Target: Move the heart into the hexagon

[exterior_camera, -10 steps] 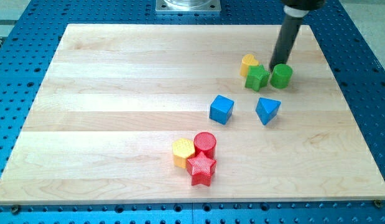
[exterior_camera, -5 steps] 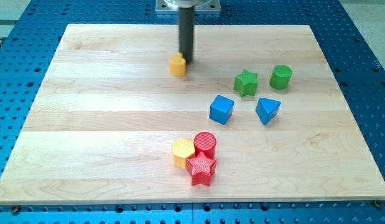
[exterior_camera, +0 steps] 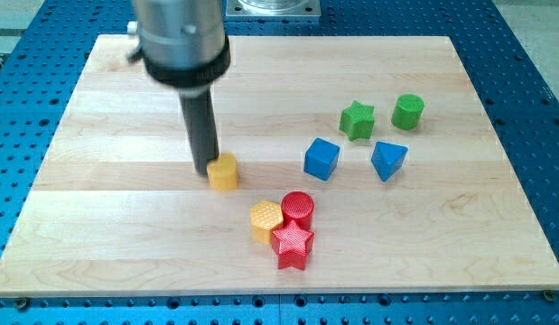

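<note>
The yellow heart block (exterior_camera: 224, 172) lies left of the board's middle. My tip (exterior_camera: 203, 169) touches the heart's upper-left side. The yellow hexagon block (exterior_camera: 265, 219) lies below and to the right of the heart, a short gap away. The hexagon touches a red cylinder (exterior_camera: 298, 208) and a red star (exterior_camera: 293, 246).
A blue cube (exterior_camera: 321, 158) and a blue triangular block (exterior_camera: 388, 160) lie right of the middle. A green star (exterior_camera: 357, 120) and a green cylinder (exterior_camera: 407, 111) lie at the upper right. All sit on a wooden board (exterior_camera: 125, 226).
The heart has been pushed from beside the green star to the upper middle, then down and left toward the hexagon. My tip has moved with it. The green star shifted slightly.
</note>
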`<state>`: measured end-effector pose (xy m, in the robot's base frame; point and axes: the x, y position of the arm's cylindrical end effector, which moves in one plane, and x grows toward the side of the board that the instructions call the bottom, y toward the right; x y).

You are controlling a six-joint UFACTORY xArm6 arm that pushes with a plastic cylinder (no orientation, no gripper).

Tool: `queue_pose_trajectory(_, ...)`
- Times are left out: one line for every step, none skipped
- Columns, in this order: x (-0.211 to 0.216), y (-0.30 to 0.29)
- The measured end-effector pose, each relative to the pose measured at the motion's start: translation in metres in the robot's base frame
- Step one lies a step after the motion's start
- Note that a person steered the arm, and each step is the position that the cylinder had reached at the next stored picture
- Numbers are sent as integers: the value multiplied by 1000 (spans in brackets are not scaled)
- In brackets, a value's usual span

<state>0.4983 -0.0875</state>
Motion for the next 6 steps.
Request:
queue_pose_trajectory(-12,-3)
queue_pose_trajectory(-53,-20)
queue_pose_trajectory(-31,12)
queue_pose_trajectory(15,29)
queue_pose_trajectory(13,25)
queue_pose_trajectory(1,90)
